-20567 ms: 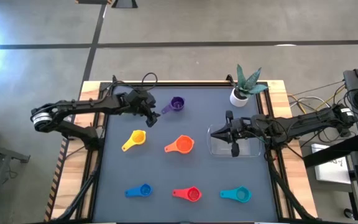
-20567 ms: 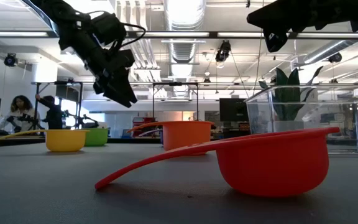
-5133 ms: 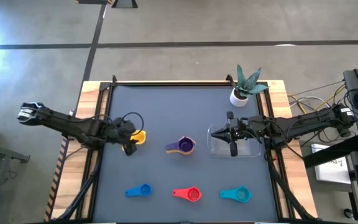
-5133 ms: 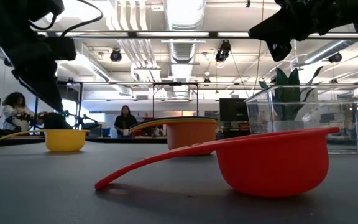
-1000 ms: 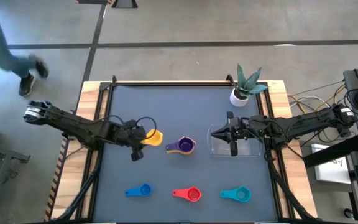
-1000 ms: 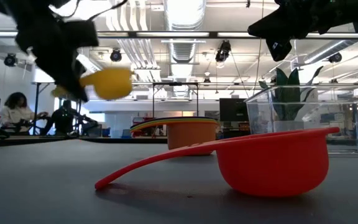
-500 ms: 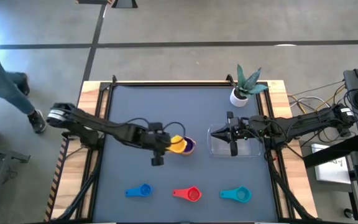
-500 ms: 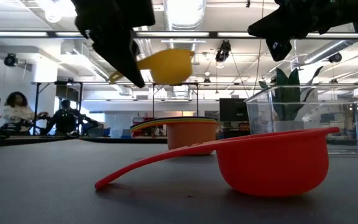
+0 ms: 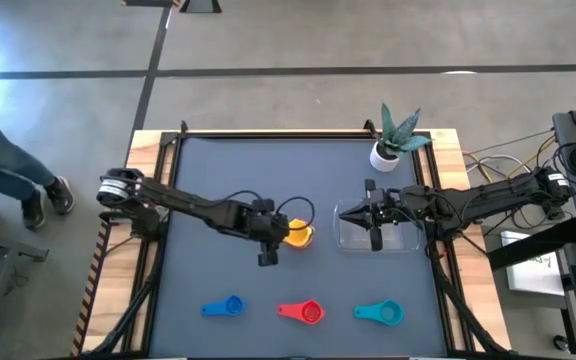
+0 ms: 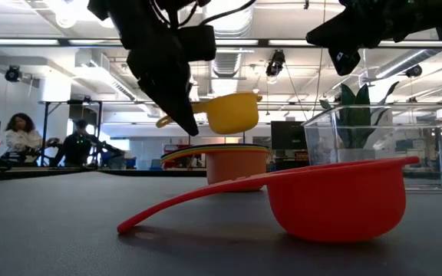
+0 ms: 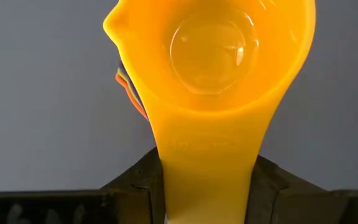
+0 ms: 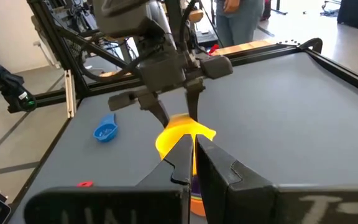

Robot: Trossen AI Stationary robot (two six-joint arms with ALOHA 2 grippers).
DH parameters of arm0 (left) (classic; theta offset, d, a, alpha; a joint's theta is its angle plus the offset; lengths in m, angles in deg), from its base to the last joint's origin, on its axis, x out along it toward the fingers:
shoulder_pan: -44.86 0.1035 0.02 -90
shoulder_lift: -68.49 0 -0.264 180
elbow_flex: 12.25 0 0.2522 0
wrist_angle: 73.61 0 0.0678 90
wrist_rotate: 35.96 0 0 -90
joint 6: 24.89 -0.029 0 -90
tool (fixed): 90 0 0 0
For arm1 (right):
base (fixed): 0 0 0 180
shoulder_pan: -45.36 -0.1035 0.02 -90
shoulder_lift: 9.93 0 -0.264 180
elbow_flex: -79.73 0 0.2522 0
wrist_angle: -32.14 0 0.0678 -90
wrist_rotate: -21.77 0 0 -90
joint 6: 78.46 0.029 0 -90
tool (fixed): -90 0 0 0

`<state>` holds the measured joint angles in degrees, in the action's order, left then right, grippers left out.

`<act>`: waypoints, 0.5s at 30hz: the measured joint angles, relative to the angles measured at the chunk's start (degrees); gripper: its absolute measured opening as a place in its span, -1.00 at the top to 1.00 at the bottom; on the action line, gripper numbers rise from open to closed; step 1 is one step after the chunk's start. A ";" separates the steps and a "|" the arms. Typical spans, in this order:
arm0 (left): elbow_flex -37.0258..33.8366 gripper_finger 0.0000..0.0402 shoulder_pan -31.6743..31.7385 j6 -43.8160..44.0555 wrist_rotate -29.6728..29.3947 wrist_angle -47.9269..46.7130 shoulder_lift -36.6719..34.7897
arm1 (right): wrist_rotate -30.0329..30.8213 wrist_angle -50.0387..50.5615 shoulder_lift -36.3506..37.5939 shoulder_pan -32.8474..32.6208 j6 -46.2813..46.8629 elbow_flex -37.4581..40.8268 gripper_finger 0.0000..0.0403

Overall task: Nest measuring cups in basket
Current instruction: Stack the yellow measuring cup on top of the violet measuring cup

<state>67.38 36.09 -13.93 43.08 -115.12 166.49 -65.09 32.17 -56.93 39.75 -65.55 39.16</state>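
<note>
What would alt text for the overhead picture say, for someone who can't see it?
Seen from above, the left gripper holds a yellow measuring cup over a stack of cups mid-table. The right gripper hovers shut over the clear basket. Blue, red and teal cups line the near edge.

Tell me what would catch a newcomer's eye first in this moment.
The yellow cup, held by its handle in the left gripper, hangs in the air just above the stack of cups at mid-table. In the low view a red cup fills the foreground. The right gripper waits, fingers shut, over the clear basket, beside the potted plant.
</note>
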 joint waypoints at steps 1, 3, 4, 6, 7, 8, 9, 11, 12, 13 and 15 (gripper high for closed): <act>0.00 0.40 0.12 0.00 0.00 0.30 0.11 | 0.00 0.01 -0.01 0.00 -0.02 0.00 0.95; 0.00 0.40 0.52 0.00 0.00 0.67 0.23 | 0.02 0.01 -0.02 0.00 -0.35 0.00 0.95; 0.00 0.38 0.75 0.00 -0.01 0.79 0.31 | 0.00 0.01 0.00 0.00 -0.43 0.00 0.95; -0.08 0.36 1.25 0.00 -0.02 0.99 0.41 | 0.00 0.00 -0.02 0.00 -0.44 0.00 0.95; -0.12 0.35 1.45 0.00 -0.03 1.05 0.41 | 0.00 -0.01 -0.02 0.00 -0.44 0.00 0.95; -0.16 0.35 1.65 0.00 -0.04 1.14 0.41 | 0.00 -0.01 0.00 0.00 -0.44 0.00 0.95; -0.22 0.35 1.73 0.00 -0.04 1.36 0.41 | 0.00 -0.01 0.00 0.00 -0.44 0.00 0.95; -0.35 0.35 1.85 0.00 -0.02 1.29 0.41 | 0.00 -0.01 0.00 0.00 -0.44 0.00 0.95; -0.38 0.35 1.86 0.00 0.00 1.32 0.41 | 0.00 -0.03 -0.02 0.00 -0.44 0.00 0.95; -0.38 0.35 1.86 0.00 0.00 1.47 0.41 | 0.00 -0.03 -0.01 0.00 -0.44 0.00 0.95; -0.40 0.34 1.86 -0.55 0.06 1.98 0.41 | 0.00 -0.05 0.00 0.00 -0.44 0.00 0.95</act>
<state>66.98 37.95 -14.48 43.13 -113.14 166.90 -65.09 32.13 -56.93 39.75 -65.99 39.16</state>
